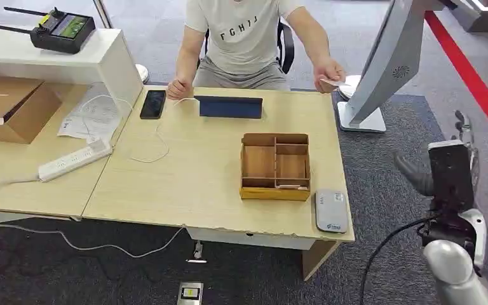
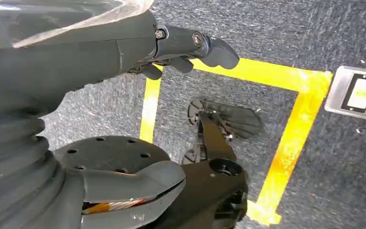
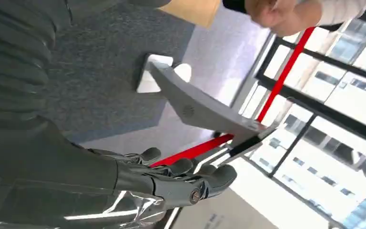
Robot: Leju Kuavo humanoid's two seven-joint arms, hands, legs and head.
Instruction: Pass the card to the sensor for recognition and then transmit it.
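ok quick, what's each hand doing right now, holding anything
Left hand: empty, fingers partly curled, hanging over the floor.
Right hand: empty, fingers apart, raised beside the table.

Office (desk (image 1: 184, 184), carpet (image 1: 381, 165))

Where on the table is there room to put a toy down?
The big bare patch of table between the white cable and the wooden box is free. It is crowded along the far edge: phone, dark blue stand, the person's hands.
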